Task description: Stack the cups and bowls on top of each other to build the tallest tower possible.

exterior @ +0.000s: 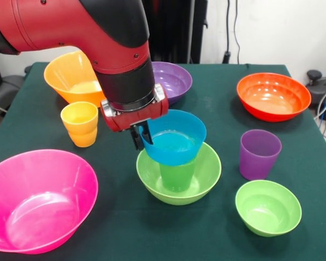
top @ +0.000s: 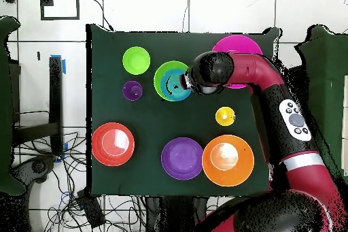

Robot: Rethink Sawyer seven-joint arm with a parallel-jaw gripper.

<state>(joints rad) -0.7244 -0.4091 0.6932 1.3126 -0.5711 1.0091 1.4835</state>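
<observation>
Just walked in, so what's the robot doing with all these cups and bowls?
It is building a tower. The end effector grips the rim of the blue bowl, holding it over the green cup that stands in the lime-green bowl. The purple cup and small green bowl wait nearby.

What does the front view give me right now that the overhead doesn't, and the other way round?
Front only: the claw shut on the rim of the blue bowl, which is tilted over the green cup standing in the lime bowl. Overhead only: the whole table layout, with the arm covering part of the pink bowl. Both: the purple cup and the small green bowl stand apart, not yet stacked.
</observation>
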